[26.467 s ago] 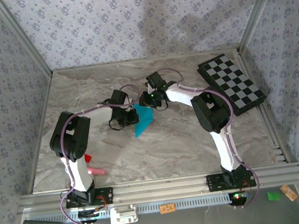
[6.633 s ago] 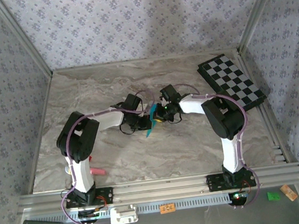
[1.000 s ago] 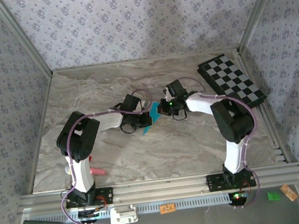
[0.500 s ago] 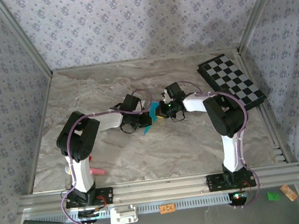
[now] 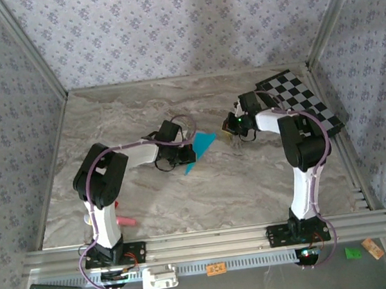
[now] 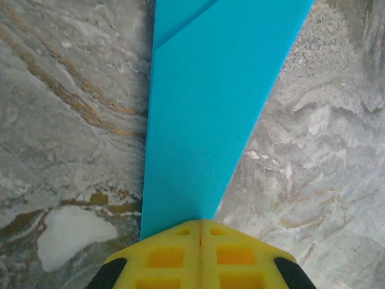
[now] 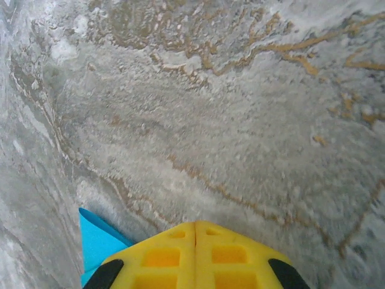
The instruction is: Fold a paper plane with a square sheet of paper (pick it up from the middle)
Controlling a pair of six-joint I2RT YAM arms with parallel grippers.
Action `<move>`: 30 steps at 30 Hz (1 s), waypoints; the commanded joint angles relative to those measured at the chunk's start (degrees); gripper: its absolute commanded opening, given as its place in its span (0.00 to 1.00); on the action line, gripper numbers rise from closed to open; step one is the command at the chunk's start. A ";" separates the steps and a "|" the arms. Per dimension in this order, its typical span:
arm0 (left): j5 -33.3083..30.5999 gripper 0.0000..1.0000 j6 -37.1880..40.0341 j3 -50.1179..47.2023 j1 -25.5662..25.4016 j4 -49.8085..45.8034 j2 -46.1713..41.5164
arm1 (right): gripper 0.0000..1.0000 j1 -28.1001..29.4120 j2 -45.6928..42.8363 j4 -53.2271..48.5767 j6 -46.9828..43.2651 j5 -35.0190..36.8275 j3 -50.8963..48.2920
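Note:
The cyan-blue sheet of paper [image 5: 201, 145] lies flat on the marble table, folded into a narrow tapering wedge. A fold edge shows near its wide end [image 6: 180, 24]. My left gripper [image 5: 183, 159] is shut, and its yellow tips [image 6: 200, 224] sit over the narrow end of the paper [image 6: 210, 108], which runs out from beneath them rather than between them. Off to the right of the paper, my right gripper [image 5: 228, 132] is shut with nothing in it [image 7: 195, 226]. Only a cyan corner [image 7: 96, 244] shows at the lower left of its wrist view.
A black-and-white checkered board [image 5: 300, 108] lies at the back right, close behind the right wrist. Small red and pink objects [image 5: 123, 221] lie by the left arm's base. Metal frame rails and papered walls border the table [image 5: 206, 199].
The right gripper has drawn away from the paper, moving right toward the checkered board. The paper still lies on the table between the grippers. The left gripper has moved a little to the right.

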 commanded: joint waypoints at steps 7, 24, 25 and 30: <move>-0.01 0.35 -0.31 5.68 4.31 -4.96 -10.91 | 0.25 2.40 -13.71 -14.18 -1.97 9.71 1.48; -19.60 0.91 6.64 -10.71 20.58 -9.24 -35.18 | 0.67 21.79 -8.43 -33.17 11.08 31.25 14.75; -19.60 0.97 6.91 -11.41 21.45 -9.34 -36.20 | 0.67 23.03 -6.93 -34.52 12.11 32.28 16.23; -19.40 1.00 7.58 -13.25 24.00 -10.12 -39.84 | 0.70 27.51 -0.02 -41.11 16.14 37.50 24.14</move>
